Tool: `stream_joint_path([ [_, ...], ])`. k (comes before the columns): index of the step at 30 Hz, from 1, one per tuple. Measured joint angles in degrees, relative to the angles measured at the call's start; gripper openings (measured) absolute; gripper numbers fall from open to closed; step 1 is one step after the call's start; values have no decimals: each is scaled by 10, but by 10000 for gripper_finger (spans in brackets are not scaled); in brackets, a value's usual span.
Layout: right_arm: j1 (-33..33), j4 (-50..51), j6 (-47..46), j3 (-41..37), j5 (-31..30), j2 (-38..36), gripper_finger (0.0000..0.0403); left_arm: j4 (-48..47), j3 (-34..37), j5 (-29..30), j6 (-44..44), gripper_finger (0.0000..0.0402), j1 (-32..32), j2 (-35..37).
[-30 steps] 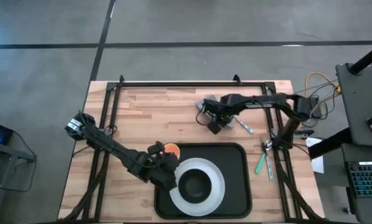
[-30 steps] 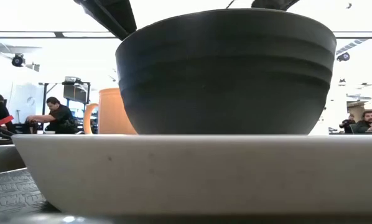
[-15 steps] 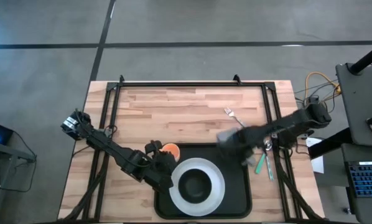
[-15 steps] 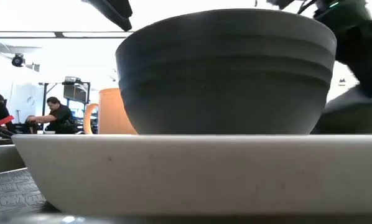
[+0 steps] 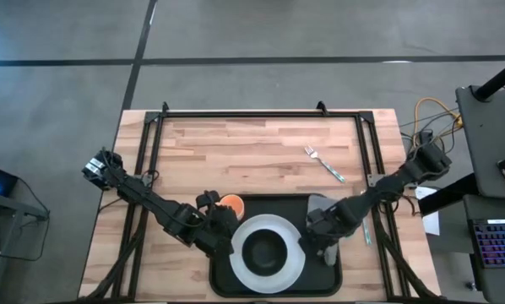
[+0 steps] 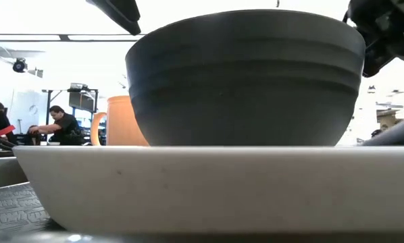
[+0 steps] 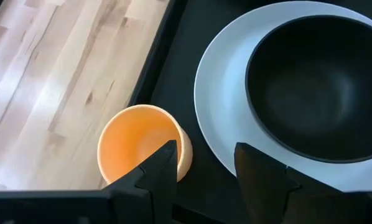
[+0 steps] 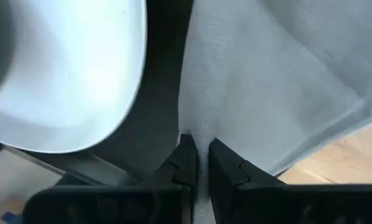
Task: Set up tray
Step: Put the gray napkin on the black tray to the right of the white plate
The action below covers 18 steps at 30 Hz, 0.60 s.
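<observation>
Two arms busy on the bench [image 5: 236, 152]. On our left, the left pincer [image 7: 201, 165] hangs over the tray's left part, fingers spread, holding nothing; orange cup [image 5: 231, 203] sits just inside the tray's far-left corner, beside the white plate [image 5: 293, 245], which carries the black bowl [image 5: 264, 247]. Tray [image 5: 328, 274] lies at the bench's near edge, roughly centred, flat, long axis running left-right across the bench, short sides toward the arms' bases. On our right, the right pincer [image 8: 197, 155] is pressed together on a fold of the grey napkin [image 8: 279, 74], over the tray's right part just beside the plate rim; the cloth hangs over the tray. We read the step in hand as napkin placement. Next move, in our judgement: lower the cloth flat on the bare tray strip right of the plate, release, lift clear without dragging it onto the plate. Then cutlery looks outstanding: fork [image 5: 323, 164] lies on the bench beyond the tray, and a green-handled utensil [image 5: 365, 230] just off the tray's right side.
</observation>
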<state>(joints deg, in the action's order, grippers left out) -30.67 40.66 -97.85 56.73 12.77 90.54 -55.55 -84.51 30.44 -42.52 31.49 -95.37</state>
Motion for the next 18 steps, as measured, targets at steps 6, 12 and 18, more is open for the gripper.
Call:
stream_joint_path([
  [6, -25, -44, 1, 2, 47, 45, 13, -1, 1, 0, 0, 141, 0, 0],
  [12, -31, -109, -6, 2, 50, 83, 18, -1, 1, 0, 0, 141, 1, 0],
  [18, -32, -130, -23, 3, 23, 84, 68, -1, 1, 0, 0, 141, 1, 0],
])
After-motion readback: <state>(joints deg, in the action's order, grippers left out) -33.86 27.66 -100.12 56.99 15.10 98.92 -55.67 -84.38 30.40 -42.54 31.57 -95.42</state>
